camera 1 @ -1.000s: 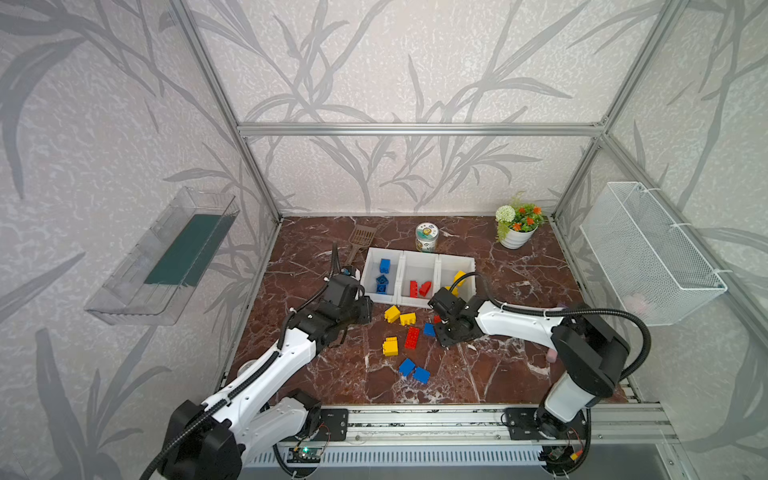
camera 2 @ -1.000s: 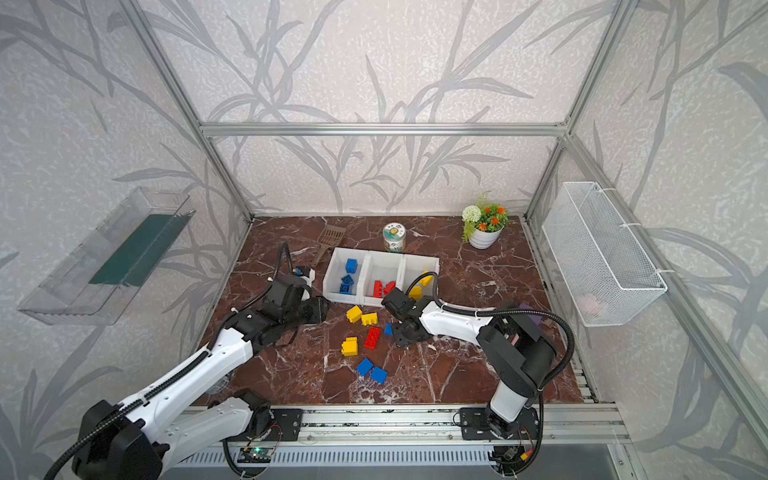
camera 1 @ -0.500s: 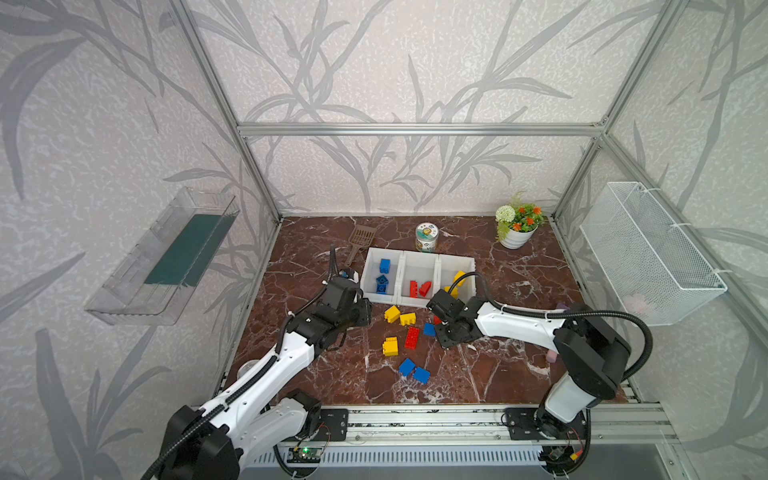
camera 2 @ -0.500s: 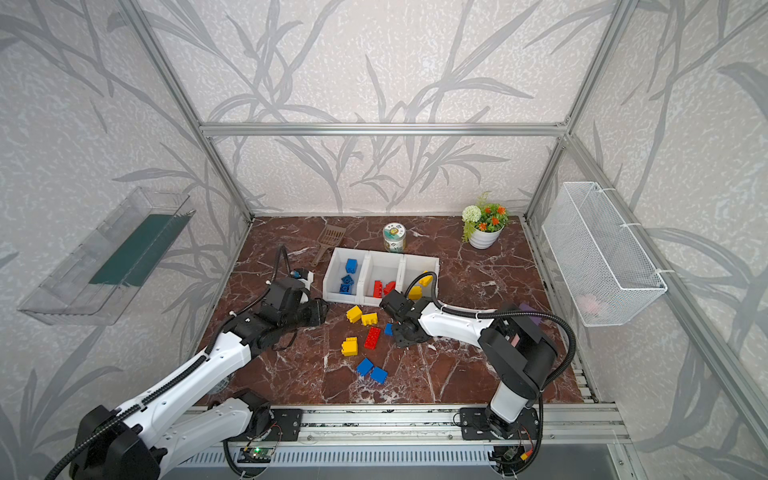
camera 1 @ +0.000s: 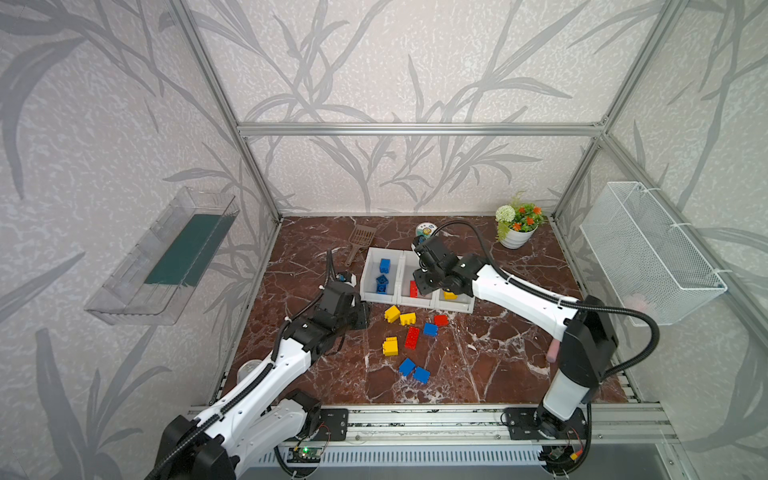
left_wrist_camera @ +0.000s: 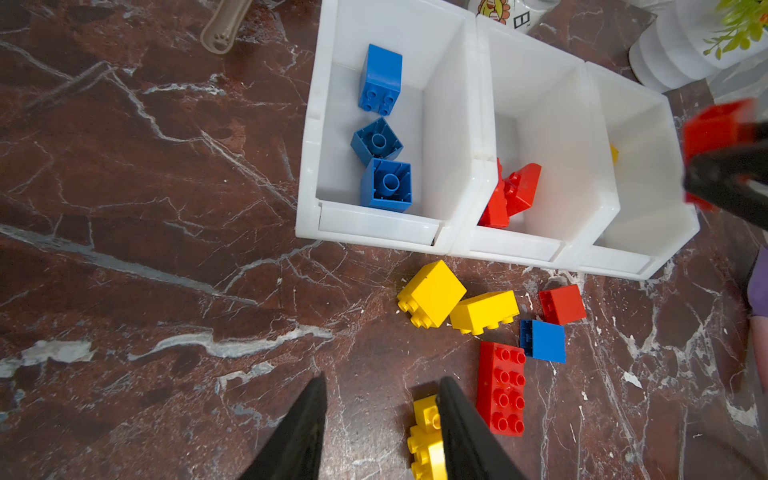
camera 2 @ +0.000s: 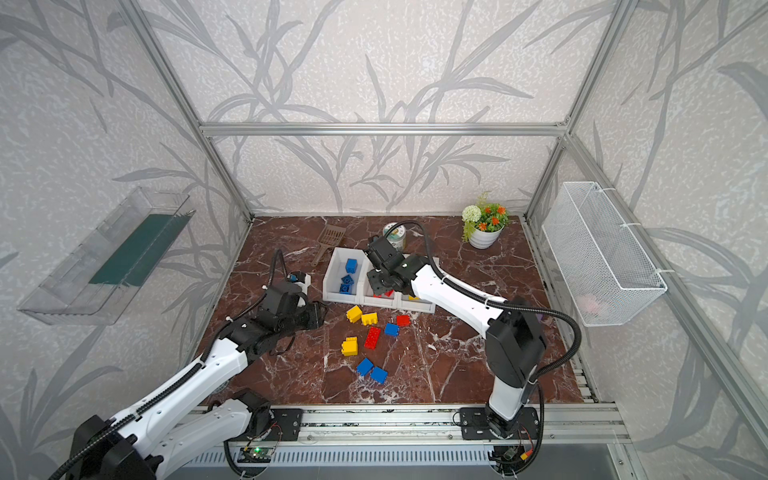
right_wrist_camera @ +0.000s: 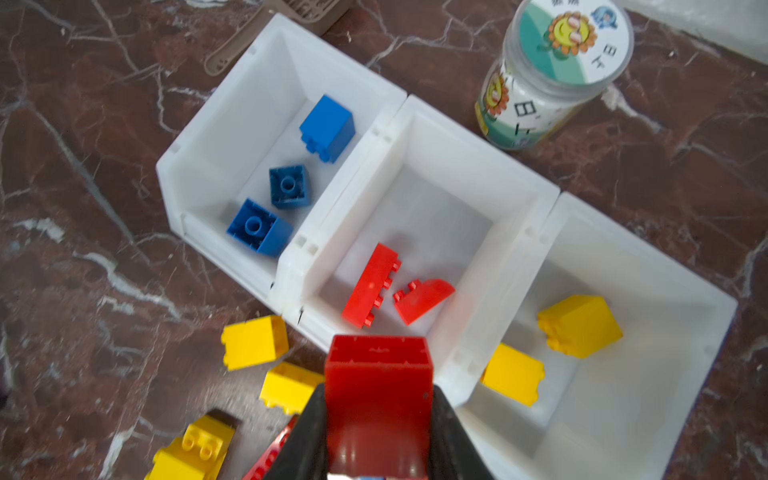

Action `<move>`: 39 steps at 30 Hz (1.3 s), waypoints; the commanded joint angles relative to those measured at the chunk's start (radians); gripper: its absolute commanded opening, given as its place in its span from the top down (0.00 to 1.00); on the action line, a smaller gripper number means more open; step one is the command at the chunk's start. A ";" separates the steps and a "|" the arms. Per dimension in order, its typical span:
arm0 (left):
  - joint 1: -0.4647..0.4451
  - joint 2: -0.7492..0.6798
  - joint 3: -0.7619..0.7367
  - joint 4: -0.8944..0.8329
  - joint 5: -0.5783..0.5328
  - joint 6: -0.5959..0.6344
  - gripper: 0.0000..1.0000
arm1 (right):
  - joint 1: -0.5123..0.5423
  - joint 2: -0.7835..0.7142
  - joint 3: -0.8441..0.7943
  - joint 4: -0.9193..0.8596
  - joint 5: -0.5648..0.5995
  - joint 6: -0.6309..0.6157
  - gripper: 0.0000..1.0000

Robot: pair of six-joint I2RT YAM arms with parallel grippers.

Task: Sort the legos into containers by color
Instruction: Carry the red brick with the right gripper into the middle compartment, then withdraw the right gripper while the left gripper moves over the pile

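Note:
The containers (camera 1: 376,300) (camera 2: 336,297) are three joined white bins: blue legos (left_wrist_camera: 380,79) in the left one, red legos (right_wrist_camera: 374,286) in the middle one, yellow legos (right_wrist_camera: 579,324) in the right one. My right gripper (right_wrist_camera: 377,390) (camera 1: 424,282) is shut on a red brick (right_wrist_camera: 377,374), held above the front edge of the middle bin. Several loose legos lie in front of the bins, among them a long red brick (camera 1: 412,337), a yellow brick (camera 1: 391,313) and a blue brick (camera 1: 407,366). My left gripper (left_wrist_camera: 383,380) (camera 1: 361,311) hovers open left of them, one finger beside a yellow brick (left_wrist_camera: 426,440).
Behind the bins stand a labelled jar (camera 1: 426,229), a brown scoop (camera 1: 359,241) and a flower pot (camera 1: 517,224). A wire basket (camera 1: 648,253) hangs on the right wall and a clear tray (camera 1: 166,257) on the left wall. A pink piece (camera 1: 552,353) lies by the right arm.
My right gripper closed on a red brick among the loose legos, lifted it and carried it back over the bins. The left arm barely moved.

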 commanded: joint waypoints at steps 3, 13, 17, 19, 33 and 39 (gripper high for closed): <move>0.003 -0.061 -0.033 -0.028 -0.012 -0.023 0.53 | -0.034 0.124 0.094 -0.066 -0.032 -0.031 0.66; 0.003 -0.084 -0.051 -0.030 -0.004 -0.036 0.52 | -0.047 0.125 0.106 -0.058 -0.032 -0.013 0.40; 0.003 -0.081 -0.050 -0.029 0.002 -0.038 0.52 | -0.048 0.090 0.092 -0.062 -0.028 -0.016 0.40; 0.003 -0.080 -0.051 -0.029 0.003 -0.037 0.51 | -0.048 0.067 0.073 -0.056 -0.028 -0.011 0.39; -0.026 -0.025 -0.043 -0.019 0.104 -0.011 0.48 | -0.048 -0.328 -0.366 -0.032 0.000 0.104 0.39; -0.122 0.049 -0.046 -0.014 0.102 -0.039 0.47 | -0.044 -0.570 -0.643 -0.069 -0.001 0.255 0.39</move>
